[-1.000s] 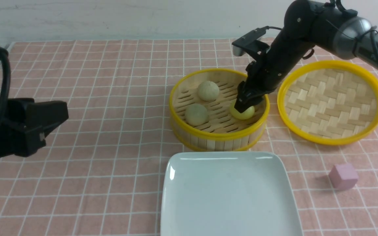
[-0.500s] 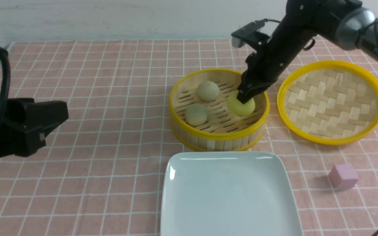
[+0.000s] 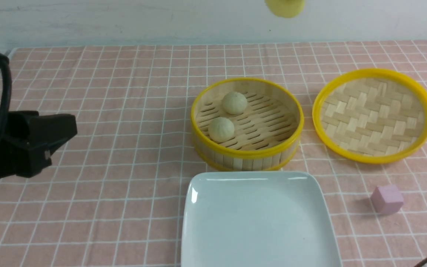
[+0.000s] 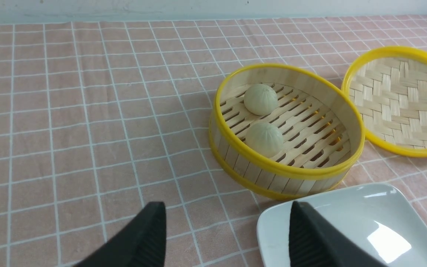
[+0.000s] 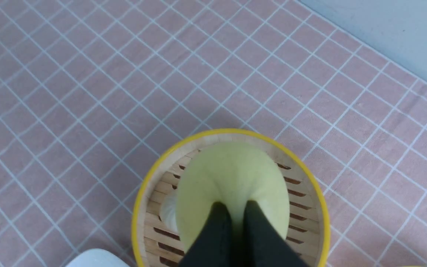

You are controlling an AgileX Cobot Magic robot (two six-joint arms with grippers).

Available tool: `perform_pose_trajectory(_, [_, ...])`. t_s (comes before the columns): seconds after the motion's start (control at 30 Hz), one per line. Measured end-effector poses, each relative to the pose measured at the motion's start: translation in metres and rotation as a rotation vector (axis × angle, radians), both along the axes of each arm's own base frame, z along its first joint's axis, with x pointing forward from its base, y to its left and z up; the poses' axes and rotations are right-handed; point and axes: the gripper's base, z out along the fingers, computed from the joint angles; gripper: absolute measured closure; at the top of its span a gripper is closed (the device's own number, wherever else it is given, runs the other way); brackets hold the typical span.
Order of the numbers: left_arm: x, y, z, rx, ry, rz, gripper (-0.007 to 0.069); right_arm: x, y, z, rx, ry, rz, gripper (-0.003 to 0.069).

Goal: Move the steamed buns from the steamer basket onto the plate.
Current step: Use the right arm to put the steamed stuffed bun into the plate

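The steamer basket (image 3: 247, 154) stands mid-table and holds two pale beige buns (image 3: 234, 102) (image 3: 221, 129). My right gripper (image 5: 234, 211) is shut on the yellow bun (image 5: 232, 174), pinching it high above the basket (image 5: 321, 207). In the front view only the yellow bun (image 3: 284, 7) shows, at the top edge; the right arm is out of frame. The white plate (image 3: 258, 222) lies in front of the basket and is bare. My left gripper (image 4: 228, 218) is open and empty, high over the table's left (image 3: 56, 135), well away from the plate.
A shallow yellow-rimmed woven tray (image 3: 374, 115) lies right of the basket. A small pink cube (image 3: 387, 199) sits right of the plate. A pink checked cloth covers the table. A wall runs along the far edge.
My right gripper has lifted the yellow bun out of the basket and risen up out of the front view. The left arm has not moved.
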Motion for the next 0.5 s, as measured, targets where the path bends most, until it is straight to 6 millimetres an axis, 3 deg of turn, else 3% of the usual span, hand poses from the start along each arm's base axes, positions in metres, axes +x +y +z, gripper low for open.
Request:
perform_pose_trajectory(0.07, [0.0, 0.0, 0.0, 0.002, -0.001, -0.001, 0.0168, -0.011, -0.003, 0.006, 0.021, 0.026, -0.024, 0.0644])
perform_pose_trajectory(0.27, [0.0, 0.0, 0.0, 0.002, -0.001, -0.001, 0.0168, -0.035, -0.01, -0.006, 0.012, 0.132, -0.031, 0.0644])
perform_pose_trajectory(0.43, [0.0, 0.0, 0.0, 0.002, -0.001, -0.001, 0.017, -0.064, -0.014, -0.053, -0.043, 0.304, 0.038, 0.0644])
perform_pose_trajectory(0.47, [0.0, 0.0, 0.0, 0.002, -0.001, -0.001, 0.017, -0.065, -0.015, -0.055, -0.048, 0.305, 0.047, 0.0644])
perform_pose_trajectory(0.5, [0.0, 0.0, 0.0, 0.002, -0.001, -0.001, 0.017, -0.069, -0.015, -0.075, -0.072, 0.352, 0.086, 0.0644])
